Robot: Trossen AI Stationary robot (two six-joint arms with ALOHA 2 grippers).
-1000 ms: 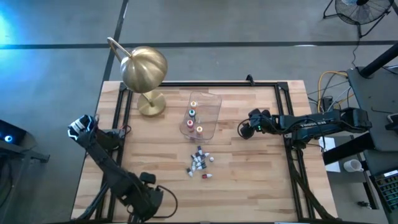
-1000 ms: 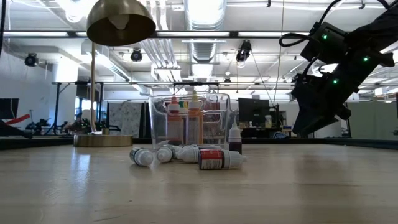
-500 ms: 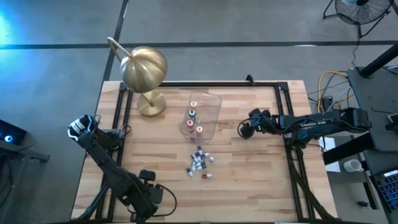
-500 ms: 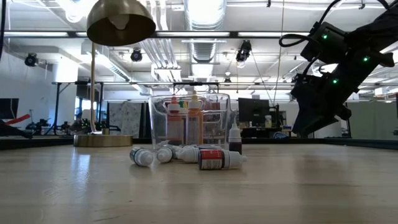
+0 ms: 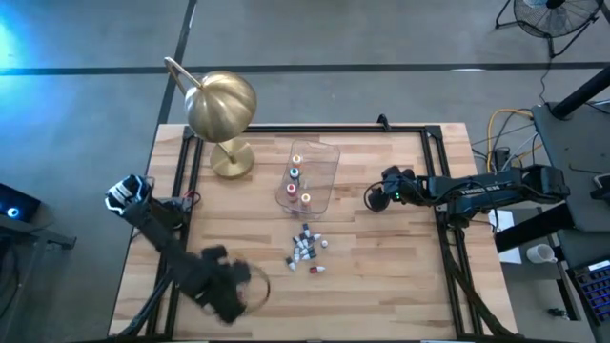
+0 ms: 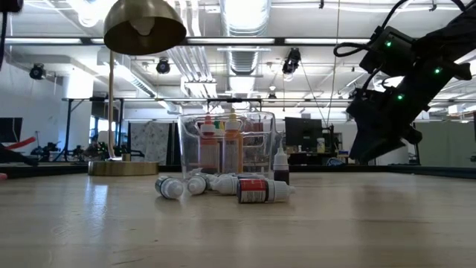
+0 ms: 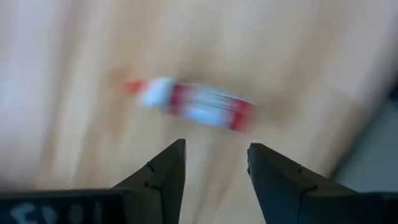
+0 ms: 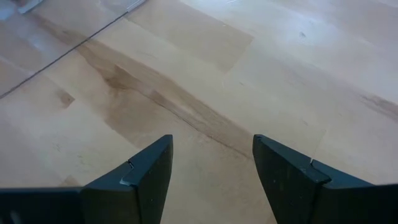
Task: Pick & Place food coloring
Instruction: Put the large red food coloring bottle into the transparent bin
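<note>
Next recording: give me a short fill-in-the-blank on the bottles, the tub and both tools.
1. The clear tub holds ___ upright bottles in the high view.
2. The loose bottles lie on the table, between the tub and the table's ___ edge.
3. The right tool is ___, holding nothing.
4. The left tool is open over a ___-capped bottle.

Missing: four; near; open; red

Even, bright overhead light from ceiling strips [image 6: 245,45] washes the pale worktop [image 5: 381,267] with soft, faint shadows — a blue glow tints the floor [image 5: 38,38] — while the left arm [image 5: 214,281] smears in motion and its wrist view blurs a red-banded bottle [image 7: 196,109].
</note>
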